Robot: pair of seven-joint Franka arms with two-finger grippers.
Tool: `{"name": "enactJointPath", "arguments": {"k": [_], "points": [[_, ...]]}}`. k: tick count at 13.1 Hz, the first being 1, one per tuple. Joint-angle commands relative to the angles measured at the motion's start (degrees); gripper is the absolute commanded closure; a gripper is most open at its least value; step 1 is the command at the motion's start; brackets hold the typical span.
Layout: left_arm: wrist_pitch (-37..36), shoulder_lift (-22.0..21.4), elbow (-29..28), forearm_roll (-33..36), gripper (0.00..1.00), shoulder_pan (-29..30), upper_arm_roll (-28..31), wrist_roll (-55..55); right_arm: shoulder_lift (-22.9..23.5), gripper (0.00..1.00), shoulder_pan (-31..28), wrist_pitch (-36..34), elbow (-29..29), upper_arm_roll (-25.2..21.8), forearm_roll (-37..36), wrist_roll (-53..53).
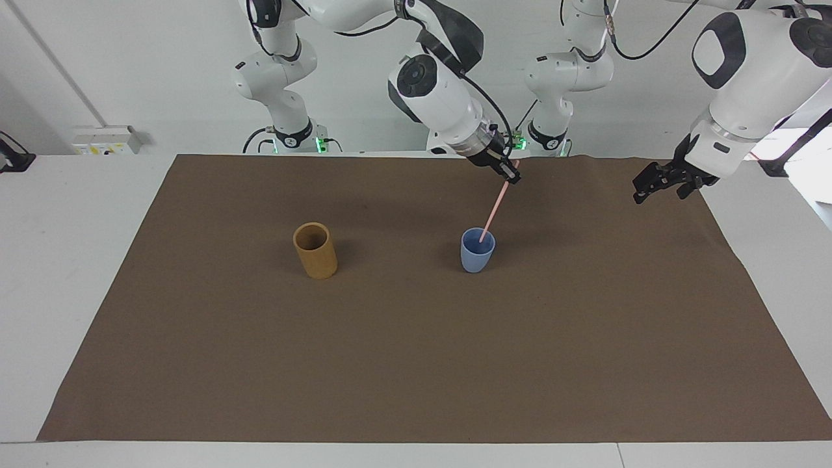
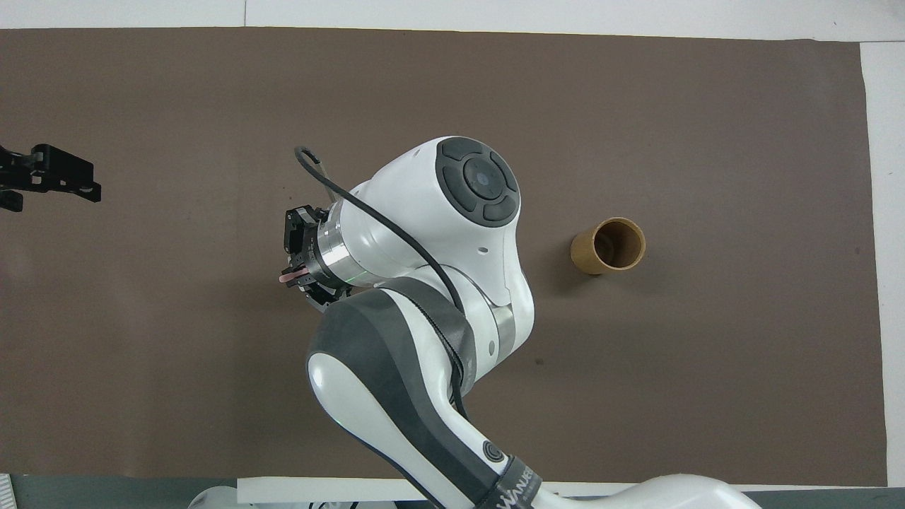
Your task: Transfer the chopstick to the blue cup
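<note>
The light-blue cup [image 1: 477, 255] stands upright near the middle of the brown mat. My right gripper [image 1: 509, 173] hangs over the mat on the robots' side of the cup, shut on the top end of the pale pink chopstick [image 1: 494, 207]. The chopstick slants down from the gripper, and its lower tip sits inside the cup's mouth. In the overhead view the right arm hides the cup; only the chopstick's top end [image 2: 288, 278] shows at the right gripper [image 2: 297, 272]. My left gripper [image 1: 658, 190] waits open and holds nothing, above the mat's edge at the left arm's end [image 2: 53, 185].
A taller tan cylindrical cup [image 1: 315, 250] stands upright on the mat toward the right arm's end, level with the blue cup [image 2: 608, 245]. The brown mat [image 1: 416, 364] covers most of the white table.
</note>
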Motion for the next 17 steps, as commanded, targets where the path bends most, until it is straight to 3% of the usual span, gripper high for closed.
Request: {"name": "enactJointPath", "arguments": {"k": [1,2,3,6,7,14,17], "points": [[-0.55,-0.80,-0.83,0.91,0.00,0.37,0.02,0.17,-3.41,0.70,-0.85,2.87,-6.05,0.28,1.82,-2.95],[-0.55,-0.80,-0.83,0.91,0.00,0.37,-0.07,0.17,-3.41,0.24,-1.20,2.79,-5.54,0.28,1.73,-3.39],[-0.55,-0.80,-0.83,0.91,0.00,0.37,-0.07,0.17,-3.24,0.00,-1.46,2.44,-4.31,0.20,1.38,-3.39],[-0.55,-0.80,-0.83,0.91,0.00,0.37,0.02,0.17,-4.20,0.00,-6.72,0.34,-1.50,-0.33,-0.63,-4.79],[-0.55,-0.80,-0.83,0.91,0.00,0.37,0.02,0.17,-5.25,0.00,-9.87,-1.94,-0.27,-0.33,-4.47,-8.54],[-0.55,-0.80,-0.83,0.91,0.00,0.37,-0.07,0.17,-13.07,0.00,-34.04,-27.41,0.36,-0.33,-26.62,-59.83],[-0.55,-0.80,-0.83,0.91,0.00,0.37,0.02,0.17,-15.98,0.00,-38.63,-37.87,3.33,-0.33,-38.31,-75.86]]}}
